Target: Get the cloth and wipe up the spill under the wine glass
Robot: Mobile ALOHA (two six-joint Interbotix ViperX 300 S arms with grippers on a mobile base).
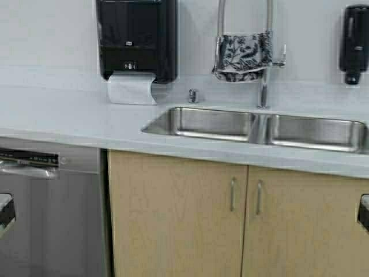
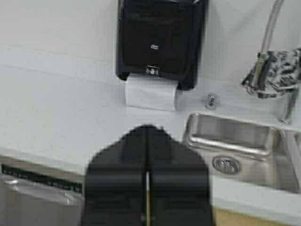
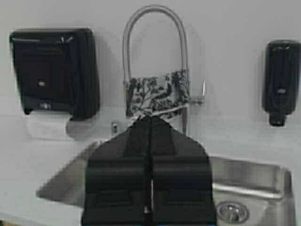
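The cloth (image 1: 242, 56), white-grey with a dark leaf print, hangs draped over the arched faucet (image 1: 264, 86) above the sink; it also shows in the left wrist view (image 2: 277, 73) and the right wrist view (image 3: 157, 92). The wine glass and the spill are out of view. My left gripper (image 2: 147, 129) is shut and empty, held low in front of the counter, well short of the cloth. Shut and empty too, my right gripper (image 3: 150, 120) points toward the cloth from a distance. Only slivers of the two arms show at the high view's lower edges.
A steel double sink (image 1: 207, 122) is set into the pale countertop (image 1: 75, 121). A black paper towel dispenser (image 1: 136, 37) with a white sheet (image 1: 131, 88) hangs on the wall, and a black soap dispenser (image 1: 353, 43) at right. Below are wooden cabinet doors (image 1: 179, 213) and a dishwasher (image 1: 52, 219).
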